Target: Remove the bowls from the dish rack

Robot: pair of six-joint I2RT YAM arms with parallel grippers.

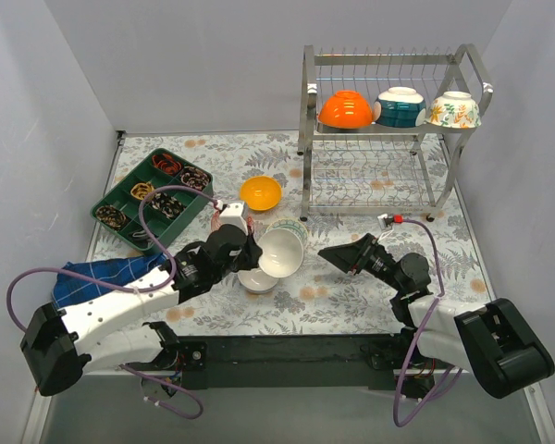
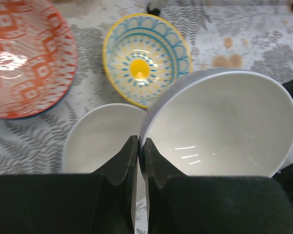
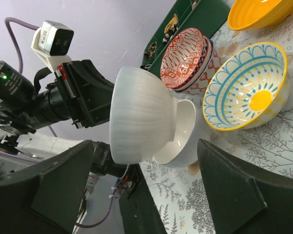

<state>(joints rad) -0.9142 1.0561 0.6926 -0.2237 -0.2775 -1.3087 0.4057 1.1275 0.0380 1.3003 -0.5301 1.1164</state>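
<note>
The chrome dish rack (image 1: 388,139) stands at the back right with an orange bowl (image 1: 345,109), a teal bowl (image 1: 400,106) and a floral bowl (image 1: 453,109) on its upper shelf. My left gripper (image 1: 252,248) (image 2: 139,144) is shut on the rim of a white ribbed bowl (image 2: 219,122) (image 3: 141,117), held tilted just above a second white bowl (image 2: 100,136) (image 3: 183,134) on the table. A blue-and-yellow patterned bowl (image 2: 145,58), a red-patterned bowl (image 2: 24,53) and a yellow bowl (image 1: 260,192) sit close by. My right gripper (image 1: 338,256) (image 3: 146,190) is open and empty, just right of the held bowl.
A green compartment tray (image 1: 153,194) with small items lies at the left. A blue checked cloth (image 1: 92,277) lies under the left arm. Grey walls close in the table on three sides. The rack's lower shelf (image 1: 375,185) holds nothing.
</note>
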